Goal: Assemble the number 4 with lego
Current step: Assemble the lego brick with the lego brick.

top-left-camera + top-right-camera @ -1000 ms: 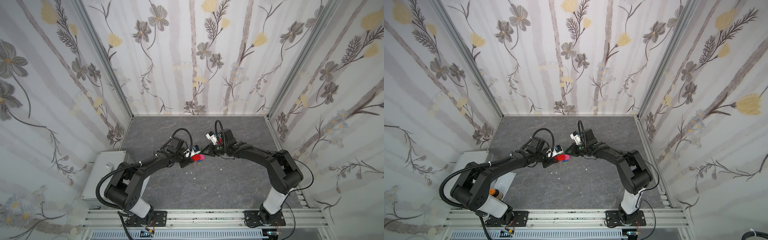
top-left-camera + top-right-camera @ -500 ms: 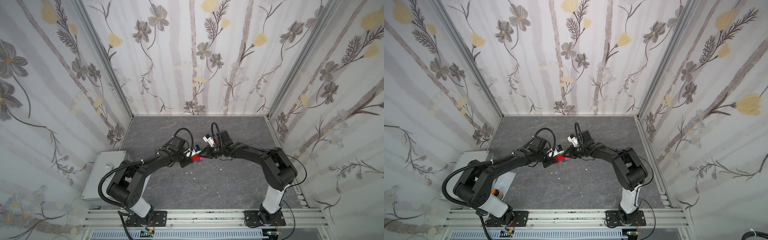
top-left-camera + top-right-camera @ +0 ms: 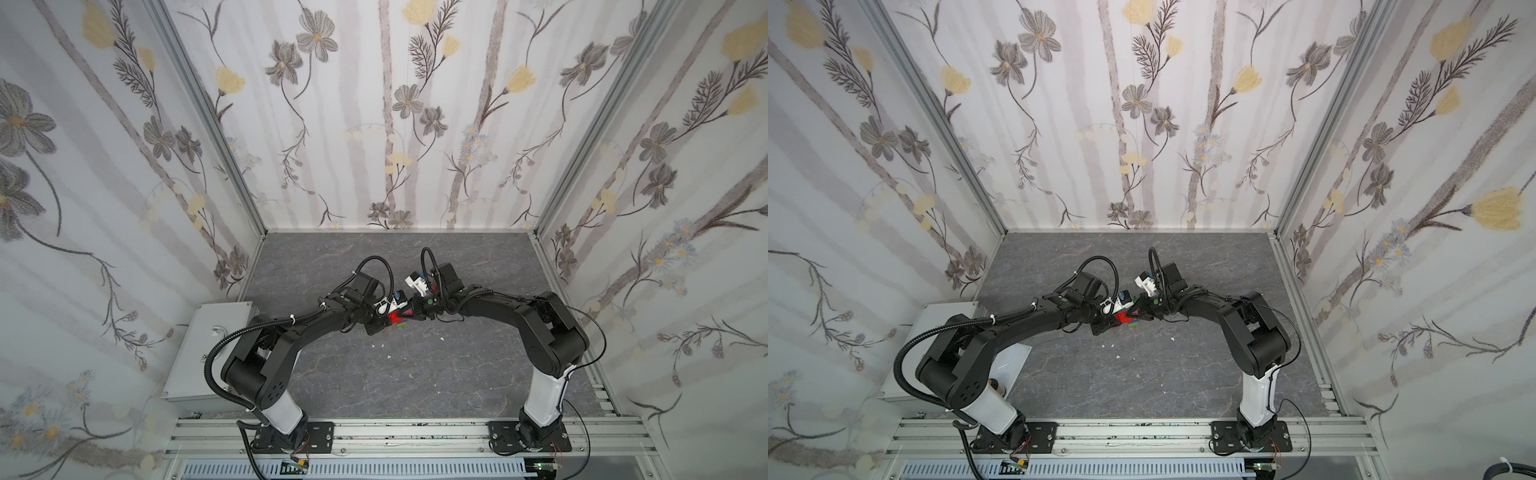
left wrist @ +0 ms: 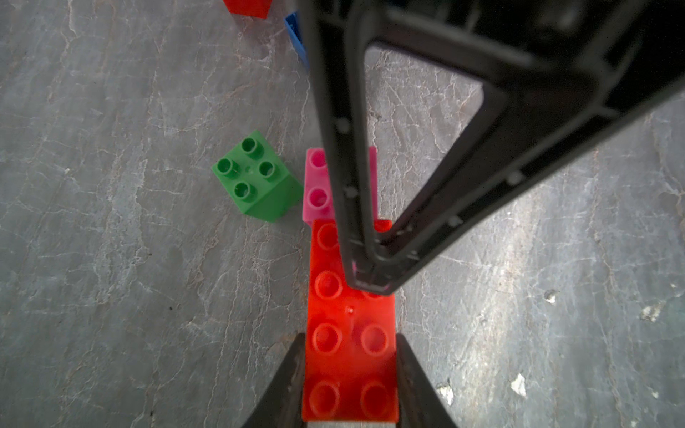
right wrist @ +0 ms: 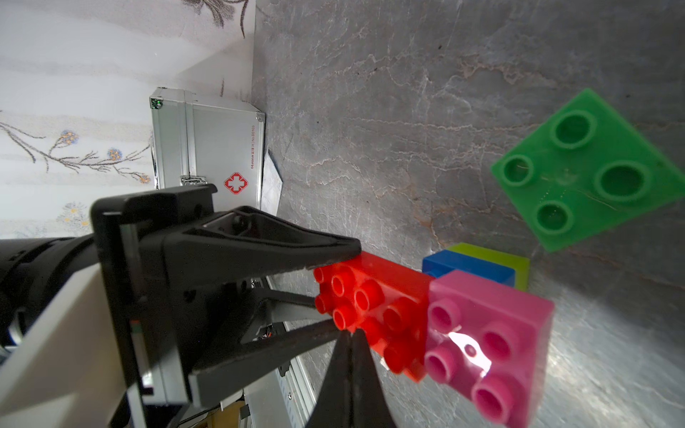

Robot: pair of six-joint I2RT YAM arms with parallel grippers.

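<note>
Lego (image 4: pixel 350 355) partly behind right gripper (image 4: pixel 370 283)

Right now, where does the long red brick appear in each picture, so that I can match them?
Both top views: the long red brick is a small red spot just below the middle.
Left wrist: bottom centre, running upward.
Right wrist: lower middle, with the pink brick at its other end.
Shared landmark: the left gripper, shut on the brick's end.
</note>
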